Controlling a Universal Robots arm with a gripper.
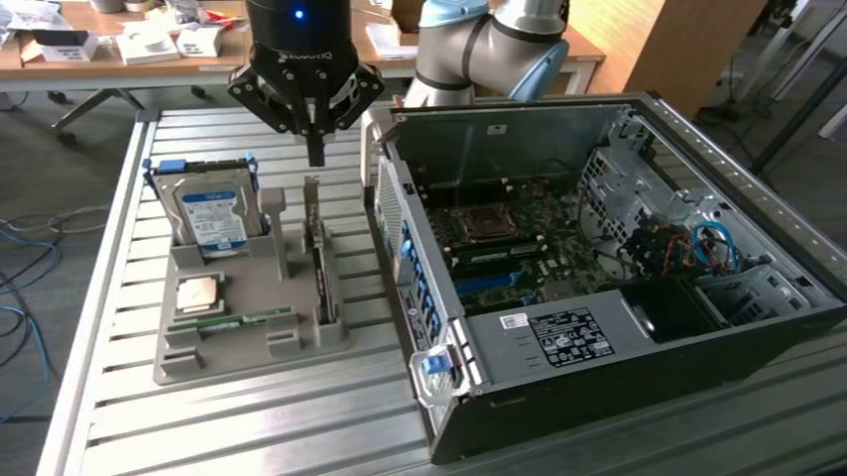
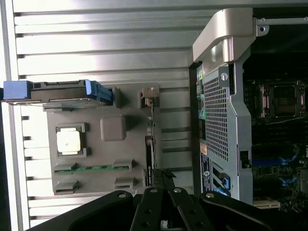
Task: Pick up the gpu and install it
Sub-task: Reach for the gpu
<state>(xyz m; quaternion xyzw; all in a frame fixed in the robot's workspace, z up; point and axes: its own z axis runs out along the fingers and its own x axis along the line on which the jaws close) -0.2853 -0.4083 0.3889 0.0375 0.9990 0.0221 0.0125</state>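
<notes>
Two big pieces share the ribbed, silvery metal tabletop (image 1: pixel 238 426), and nearest is the black computer case (image 1: pixel 596 397), boxy and sharp-cornered, lying with its side panel off. Inside it sits the green motherboard (image 1: pixel 510 253) with a square metal processor socket (image 1: pixel 483 220), and a loop of blue cables (image 1: pixel 712 243) shows toward the exterior view's right. Just beside the case, on the exterior view's left, there's a matte grey moulded holder (image 1: pixel 232 362), all slots and pockets. At its near end a narrow green memory stick (image 1: pixel 245 320) stands on its long edge in slotted holders. Behind that, a small square chip (image 1: pixel 198 293) with a pale metal lid rests in its own recess. Now the gpu (image 1: pixel 319 263): a thin flat card, dark along its edge, standing on edge in the long slot on the holder's case side. Further back, a silver hard drive (image 1: pixel 212 213) with a blue label stands upright between blue rails. Up above, the black end effector (image 1: pixel 315 157) hangs over the gpu's far end, fingers pressed together to a point and gripping nothing. Its tip is just above the card's top edge, apart from it as far as this shows. Behind rises the grey arm (image 1: pixel 490 40), and beyond it a wooden tabletop (image 1: pixel 119 69) carries white boxes (image 1: pixel 146 45).
</notes>
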